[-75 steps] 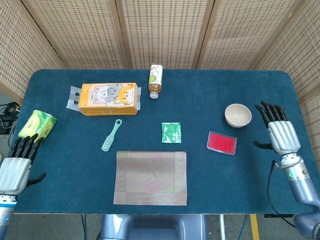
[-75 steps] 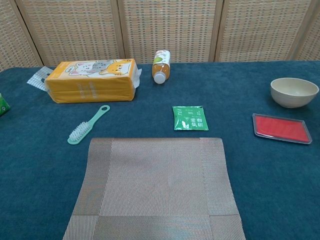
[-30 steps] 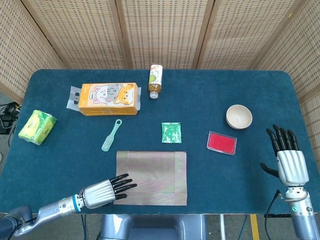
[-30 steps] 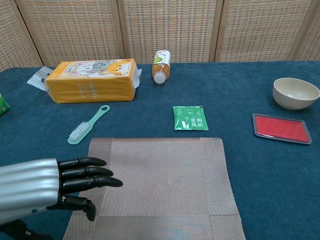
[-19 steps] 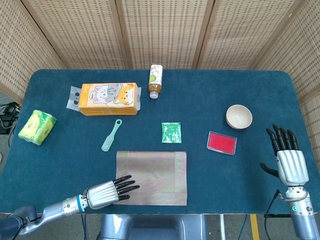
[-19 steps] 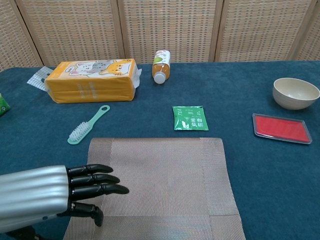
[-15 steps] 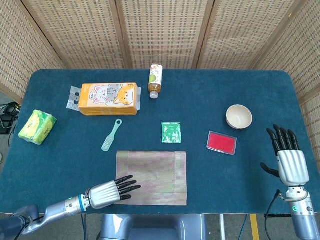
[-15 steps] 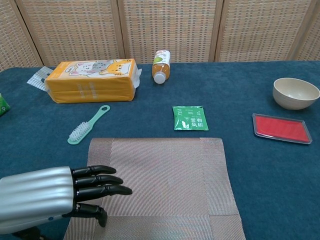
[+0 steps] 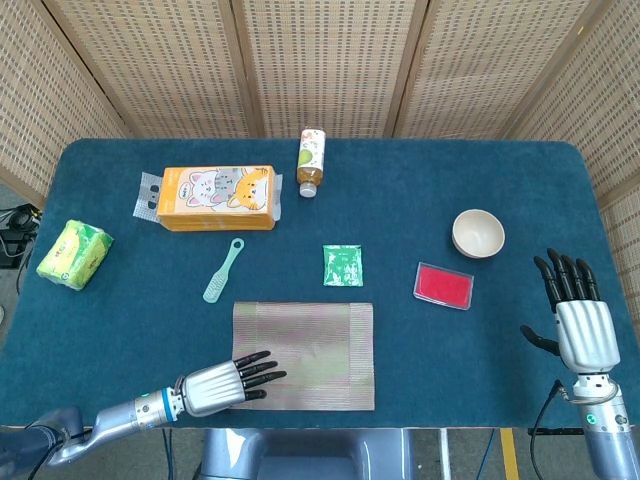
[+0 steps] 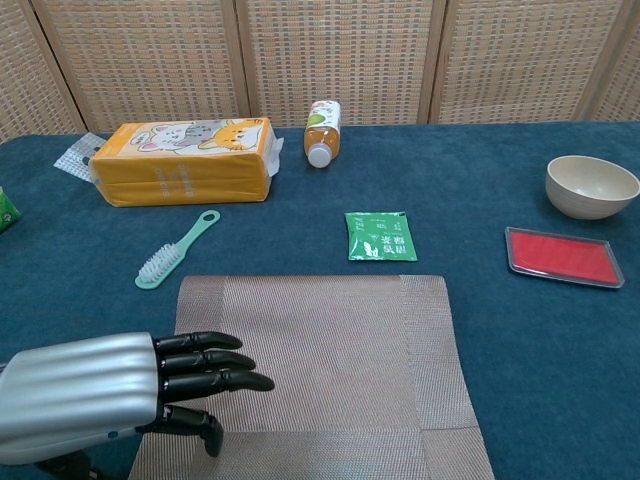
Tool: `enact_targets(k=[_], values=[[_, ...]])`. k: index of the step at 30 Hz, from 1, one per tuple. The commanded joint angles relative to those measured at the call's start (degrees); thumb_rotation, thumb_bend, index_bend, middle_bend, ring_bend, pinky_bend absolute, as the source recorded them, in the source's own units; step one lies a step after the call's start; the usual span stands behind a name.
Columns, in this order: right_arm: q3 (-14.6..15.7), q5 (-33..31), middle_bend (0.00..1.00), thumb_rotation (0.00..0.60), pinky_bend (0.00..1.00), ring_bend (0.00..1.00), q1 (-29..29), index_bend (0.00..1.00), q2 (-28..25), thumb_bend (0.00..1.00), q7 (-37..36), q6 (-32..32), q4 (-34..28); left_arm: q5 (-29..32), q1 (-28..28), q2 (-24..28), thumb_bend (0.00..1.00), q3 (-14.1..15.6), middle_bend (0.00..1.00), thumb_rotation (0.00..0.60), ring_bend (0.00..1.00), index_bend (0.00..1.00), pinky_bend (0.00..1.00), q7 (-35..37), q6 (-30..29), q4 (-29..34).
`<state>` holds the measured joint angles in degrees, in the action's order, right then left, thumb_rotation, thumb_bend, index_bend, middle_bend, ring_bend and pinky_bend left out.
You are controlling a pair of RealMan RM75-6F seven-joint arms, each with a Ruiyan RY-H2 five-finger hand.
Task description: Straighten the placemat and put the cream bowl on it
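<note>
since before, left hand (image 10: 120,395) further over placemat (image 10: 330,350)

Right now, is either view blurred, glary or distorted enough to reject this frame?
Head view: even lighting, sharp throughout, no glare; the placemat shows a faint colour moiré. Chest view: also sharp, but the left hand looms large at the near edge, with soft highlights on its silver back; the bowl sits at the right border.

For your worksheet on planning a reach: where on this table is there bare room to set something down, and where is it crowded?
Bare cloth lies right of the placemat, below the red tray. The back right corner behind the cream bowl is bare too. It is crowded around the tissue pack, brush, bottle and green sachet. The left robot hand covers the placemat's near left corner.
</note>
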<state>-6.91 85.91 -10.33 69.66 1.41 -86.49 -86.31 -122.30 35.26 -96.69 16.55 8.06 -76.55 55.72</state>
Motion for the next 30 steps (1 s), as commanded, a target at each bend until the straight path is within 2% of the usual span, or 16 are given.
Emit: enact_targets(k=[1, 14, 20, 26, 30], values=[[-0.03, 0.04, 0.0, 0.6, 0.0, 0.0, 0.02, 0.03, -0.03, 0.0, 0.05, -0.01, -0.07, 0.33, 0.28, 0.25, 0.44, 0.05, 0.0, 0.6, 0.0, 0.35, 0.0, -0.26, -0.3, 0.51], [-0.01, 0.62, 0.0, 0.6, 0.0, 0.0, 0.23, 0.03, -0.2, 0.0, 0.1, -0.26, -0.49, 2.51, 0.99, -0.63, 0.44, 0.26, 0.0, 0.6, 0.0, 0.35, 0.0, -1.61, 1.15, 1.63], [-0.07, 0.88, 0.0, 0.6, 0.0, 0.0, 0.39, 0.03, -0.4, 0.0, -0.15, -0.57, -0.73, 4.09, 0.75, -0.32, 0.44, 0.04, 0.0, 0.6, 0.0, 0.44, 0.0, -3.84, 2.55, 2.44], [-0.07, 1.15, 0.0, 0.6, 0.0, 0.0, 0.45, 0.03, -0.54, 0.0, -0.36, -0.72, -0.89, 5.23, 0.54, -0.11, 0.53, -0.22, 0.0, 0.6, 0.0, 0.51, 0.0, -5.63, 3.45, 3.36], [-0.14, 1.2, 0.0, 0.6, 0.0, 0.0, 0.52, 0.03, -0.65, 0.0, -0.54, -0.83, -0.98, 6.13, 0.53, -0.22, 0.55, -0.56, 0.0, 0.6, 0.0, 0.56, 0.0, -6.28, 4.07, 3.77]])
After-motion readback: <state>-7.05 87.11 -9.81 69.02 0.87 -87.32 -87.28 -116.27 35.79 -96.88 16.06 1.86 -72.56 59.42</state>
